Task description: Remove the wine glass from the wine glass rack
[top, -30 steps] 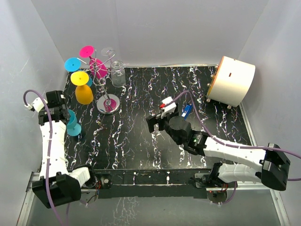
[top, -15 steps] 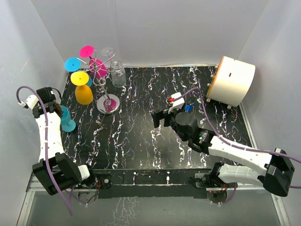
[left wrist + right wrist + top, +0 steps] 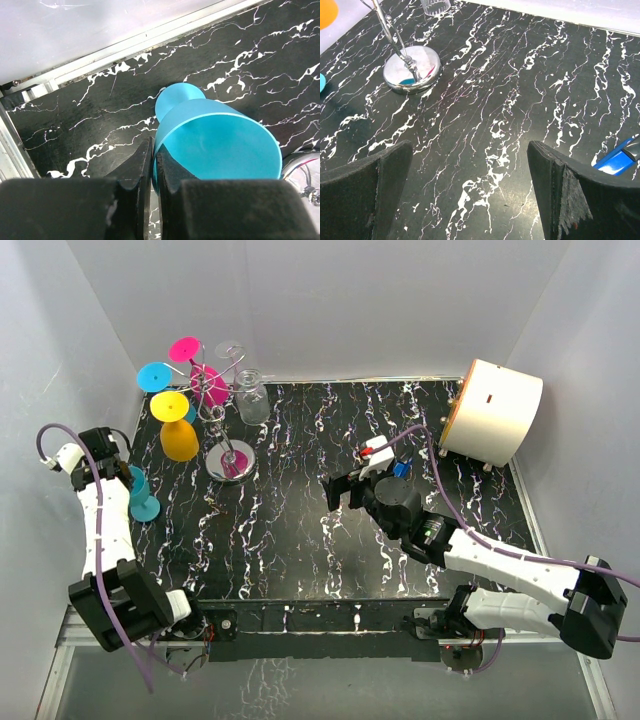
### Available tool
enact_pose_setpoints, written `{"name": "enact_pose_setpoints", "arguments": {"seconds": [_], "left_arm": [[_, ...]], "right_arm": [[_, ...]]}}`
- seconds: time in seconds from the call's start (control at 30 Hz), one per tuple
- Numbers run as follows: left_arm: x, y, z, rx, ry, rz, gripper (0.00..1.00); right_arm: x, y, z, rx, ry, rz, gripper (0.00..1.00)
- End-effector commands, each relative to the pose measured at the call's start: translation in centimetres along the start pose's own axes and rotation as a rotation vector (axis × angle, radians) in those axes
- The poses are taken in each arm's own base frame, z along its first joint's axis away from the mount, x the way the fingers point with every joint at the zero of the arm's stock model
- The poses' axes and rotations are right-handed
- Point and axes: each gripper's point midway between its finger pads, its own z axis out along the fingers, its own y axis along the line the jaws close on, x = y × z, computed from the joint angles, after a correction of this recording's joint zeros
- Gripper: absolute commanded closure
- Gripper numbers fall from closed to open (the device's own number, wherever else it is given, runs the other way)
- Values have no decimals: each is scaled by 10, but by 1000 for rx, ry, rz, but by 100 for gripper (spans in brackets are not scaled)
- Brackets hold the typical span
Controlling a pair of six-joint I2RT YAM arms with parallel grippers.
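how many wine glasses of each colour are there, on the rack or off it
magenta wine glass: 1
yellow wine glass: 1
clear wine glass: 1
blue wine glass: 2 (one on the wine glass rack, the other in the left gripper)
total: 5

The left arm (image 3: 100, 530) rises from its base and bends over at the wrist. The left gripper (image 3: 151, 165) is pinched almost flat (no gap shows between the pads) on the rim of the teal wine glass (image 3: 215, 145), whose bowl lies just right of the fingers. The right arm (image 3: 500, 560) stretches low and forward, and the right gripper (image 3: 469, 160) has its fingers spread wide apart.
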Motion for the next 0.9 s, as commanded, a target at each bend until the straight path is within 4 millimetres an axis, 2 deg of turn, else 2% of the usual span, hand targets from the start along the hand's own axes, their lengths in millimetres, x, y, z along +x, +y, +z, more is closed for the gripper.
{"name": "enact_pose_setpoints", "arguments": {"seconds": [0.0, 0.23, 0.37, 0.4, 0.5, 0.73, 0.8, 0.87], "left_arm": [[-9, 4, 3, -33, -18, -6, 93], [-13, 11, -3, -51, -39, -18, 74], [-23, 9, -19, 0, -66, -35, 65], [-26, 8, -24, 18, -76, -37, 60], [-39, 6, -42, 67, -114, -54, 48], [-67, 2, -98, 228, -219, -107, 10], [-72, -8, -118, 333, -240, -99, 2], [-71, -21, -138, 458, -242, -63, 1]], "right_arm": [[-7, 4, 2, -14, -18, 34, 2], [-11, 5, 1, -16, -25, 47, 2], [-12, 5, 1, -17, -26, 51, 2], [-12, 5, 1, -18, -27, 52, 2], [-12, 5, 1, -17, -26, 54, 2], [-12, 8, 4, -25, -23, 49, 2], [-12, 10, 5, -31, -18, 54, 2], [-12, 12, 5, -36, -12, 62, 2]]}}
